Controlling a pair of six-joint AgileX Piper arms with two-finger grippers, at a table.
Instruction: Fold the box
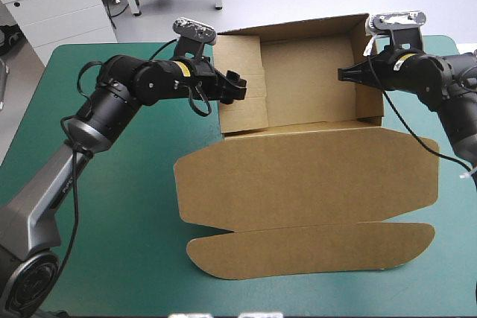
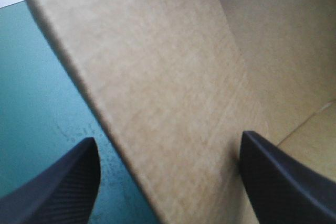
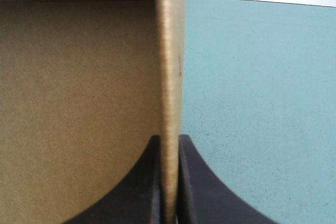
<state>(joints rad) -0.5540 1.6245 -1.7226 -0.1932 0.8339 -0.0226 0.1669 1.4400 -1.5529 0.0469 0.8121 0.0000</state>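
Teal-green cover [image 1: 112, 258] carries the brown box [image 1: 305, 87] as an open tray near the far edge, lid [image 1: 305, 176] flat, left gripper [image 1: 237, 87] spread astride its left wall, right gripper [image 1: 344, 74] pinching the right wall.

We see bright, even light from above on the teal-green cover [image 1: 112, 258]. The box [image 1: 305, 176] casts only thin, soft shadows along its flap edges; inside its tray the board looks dimmer, its right wall's rim brighter.
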